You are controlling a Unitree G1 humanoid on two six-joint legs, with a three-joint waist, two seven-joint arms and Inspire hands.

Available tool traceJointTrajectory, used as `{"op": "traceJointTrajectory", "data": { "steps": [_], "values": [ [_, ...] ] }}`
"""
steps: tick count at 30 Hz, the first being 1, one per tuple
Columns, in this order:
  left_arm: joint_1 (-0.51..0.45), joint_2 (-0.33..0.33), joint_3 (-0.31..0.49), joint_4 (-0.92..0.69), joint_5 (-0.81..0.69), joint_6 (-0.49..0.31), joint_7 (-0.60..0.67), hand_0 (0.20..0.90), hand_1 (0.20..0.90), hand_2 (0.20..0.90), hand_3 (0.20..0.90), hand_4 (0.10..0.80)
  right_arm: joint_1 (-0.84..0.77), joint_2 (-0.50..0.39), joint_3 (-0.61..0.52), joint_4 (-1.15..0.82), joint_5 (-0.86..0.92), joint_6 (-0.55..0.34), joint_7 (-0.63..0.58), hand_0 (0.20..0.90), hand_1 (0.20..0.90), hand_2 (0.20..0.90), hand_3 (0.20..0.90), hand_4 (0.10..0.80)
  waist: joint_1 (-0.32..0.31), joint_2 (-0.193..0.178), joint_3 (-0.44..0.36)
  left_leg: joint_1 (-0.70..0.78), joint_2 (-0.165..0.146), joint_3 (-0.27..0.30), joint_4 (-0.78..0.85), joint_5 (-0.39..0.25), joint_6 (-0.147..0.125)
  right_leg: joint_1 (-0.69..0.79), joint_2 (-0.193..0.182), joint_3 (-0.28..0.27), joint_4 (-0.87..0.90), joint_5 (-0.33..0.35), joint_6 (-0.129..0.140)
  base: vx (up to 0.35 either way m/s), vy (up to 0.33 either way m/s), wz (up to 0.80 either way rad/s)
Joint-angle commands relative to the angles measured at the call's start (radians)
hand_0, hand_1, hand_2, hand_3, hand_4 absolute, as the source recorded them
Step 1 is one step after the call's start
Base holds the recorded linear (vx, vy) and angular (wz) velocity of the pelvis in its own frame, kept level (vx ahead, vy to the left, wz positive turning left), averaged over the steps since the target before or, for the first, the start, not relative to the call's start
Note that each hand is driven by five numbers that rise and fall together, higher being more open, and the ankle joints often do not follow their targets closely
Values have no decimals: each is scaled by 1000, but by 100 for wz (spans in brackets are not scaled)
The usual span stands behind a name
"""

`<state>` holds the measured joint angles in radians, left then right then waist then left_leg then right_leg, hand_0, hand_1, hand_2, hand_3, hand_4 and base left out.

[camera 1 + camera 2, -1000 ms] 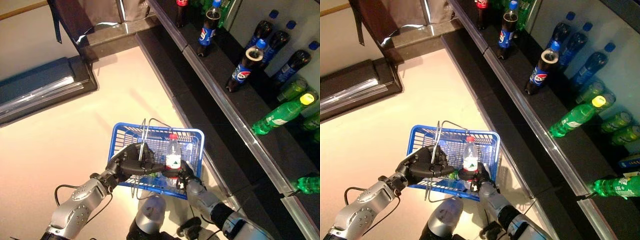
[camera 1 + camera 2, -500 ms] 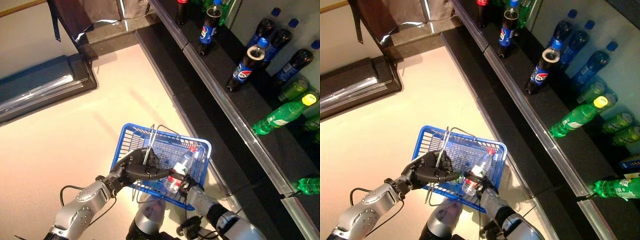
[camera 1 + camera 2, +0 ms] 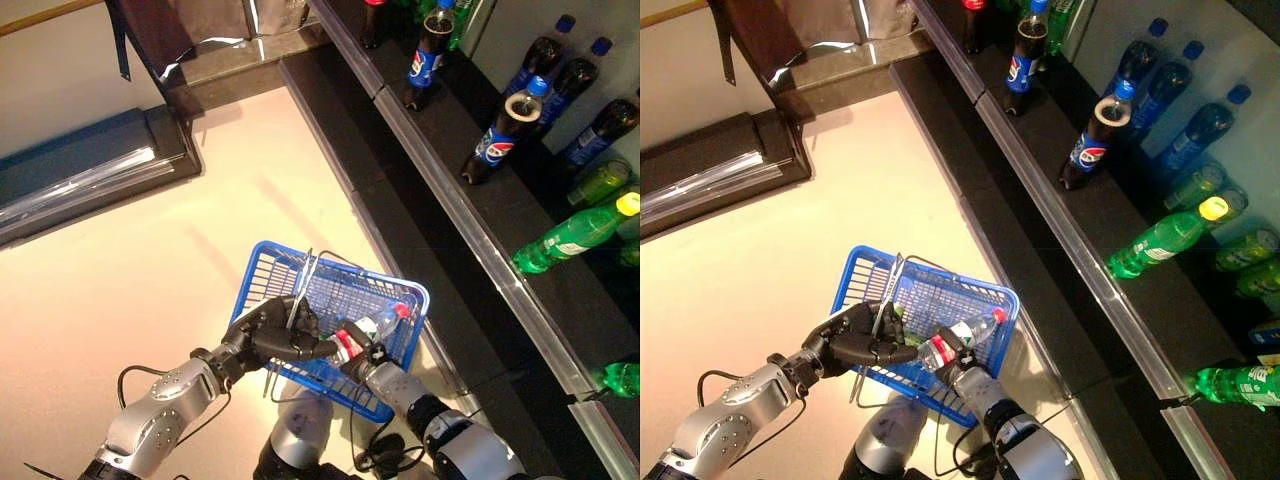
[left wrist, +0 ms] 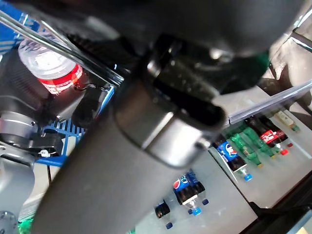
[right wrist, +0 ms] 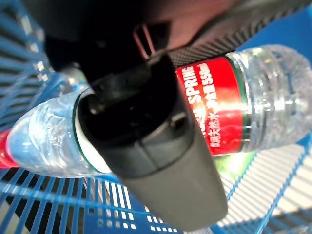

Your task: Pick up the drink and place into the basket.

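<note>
A blue wire basket hangs low in front of me, and my left hand is shut on its metal handles. A clear water bottle with a red cap and red label lies tilted inside the basket, cap toward the shelf side. My right hand is shut on the bottle's lower part at the near rim. In the right wrist view the thumb crosses the bottle above the blue mesh. The left wrist view shows the bottle's base.
A dark shelf with a metal rail runs along the right. It carries upright cola bottles and upright green bottles. A dark low platform lies at the far left. Pale floor surrounds the basket.
The bottle has gone from upright above the basket to tilted over and lower inside it, still in my right hand. The basket and left hand have drifted slightly right.
</note>
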<state>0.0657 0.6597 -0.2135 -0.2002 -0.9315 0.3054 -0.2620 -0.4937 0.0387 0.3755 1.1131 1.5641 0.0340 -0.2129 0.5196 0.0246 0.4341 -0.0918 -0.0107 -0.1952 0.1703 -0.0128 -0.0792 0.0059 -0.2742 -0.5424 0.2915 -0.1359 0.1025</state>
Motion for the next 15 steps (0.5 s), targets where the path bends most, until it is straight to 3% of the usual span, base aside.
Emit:
{"op": "traceJointTrajectory", "data": {
  "steps": [1,4,5,6,15],
  "values": [
    [-168,-60,83,-325,-173,-188,-88,300,300,300,200,100,-63,20,-2,-81,70,-43,11,300,300,300,200,100,-15,36,-58,-112,-56,21,73,18,27,90,69,-23,-119,90,-2,0,0,0],
    [-167,-55,82,-320,-179,-197,-91,300,300,300,200,100,-81,11,-9,-98,58,-46,-7,300,300,300,200,100,-17,40,-53,-112,-56,23,71,19,29,82,64,-25,-113,92,-1,0,0,0],
    [-169,-52,83,-319,-184,-196,-89,300,300,300,200,100,-88,8,-11,-100,49,-47,-13,644,644,644,601,501,-16,40,-52,-112,-57,22,70,19,30,82,64,-27,-112,92,0,0,0,0],
    [-170,-51,82,-318,-185,-196,-88,300,300,300,200,100,-94,4,-13,-98,49,-44,-13,900,900,900,900,800,-16,39,-52,-111,-57,22,69,20,30,82,63,-28,-112,93,0,0,0,0],
    [-184,-39,77,-316,-220,-187,-71,300,300,300,200,100,-114,-23,-1,-135,2,-38,-12,900,900,900,900,800,-18,17,-44,-108,-50,31,57,21,34,70,62,-33,-105,97,1,0,0,0]
  ]
}}
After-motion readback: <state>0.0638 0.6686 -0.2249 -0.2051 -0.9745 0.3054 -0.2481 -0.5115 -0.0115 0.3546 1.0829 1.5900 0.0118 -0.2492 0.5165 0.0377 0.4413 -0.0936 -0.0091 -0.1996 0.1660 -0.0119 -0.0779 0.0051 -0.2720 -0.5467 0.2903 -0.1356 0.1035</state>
